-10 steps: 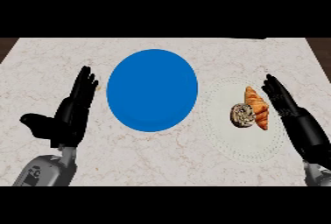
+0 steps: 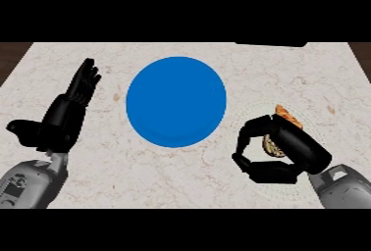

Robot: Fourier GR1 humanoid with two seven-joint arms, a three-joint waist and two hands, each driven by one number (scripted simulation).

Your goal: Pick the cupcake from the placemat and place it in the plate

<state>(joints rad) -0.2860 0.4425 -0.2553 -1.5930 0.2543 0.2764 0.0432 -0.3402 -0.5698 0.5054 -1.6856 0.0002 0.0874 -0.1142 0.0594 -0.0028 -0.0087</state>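
- Your cupcake (image 2: 273, 145) sits inside the curl of the right hand (image 2: 286, 147); only a small brownish patch of it shows between fingers and thumb, so you cannot tell which way it points or where its long axis runs.
- The right hand is curled over it, fingers (image 2: 255, 128) arched down on the side toward the plate, thumb (image 2: 264, 172) hooked beneath; whether they actually touch the cupcake is hidden.
- Just beyond the hand's far edge an orange-brown croissant (image 2: 286, 113) pokes out, lying on the pale placemat (image 2: 243, 112) under the hand.
- The blue plate (image 2: 176, 101) lies to the hand's left, close beside the placemat, with bare counter (image 2: 116, 171) around it.
- Your left hand (image 2: 66, 115) rests open to the left of the plate, fingers straight and pointing away from you, holding nothing.
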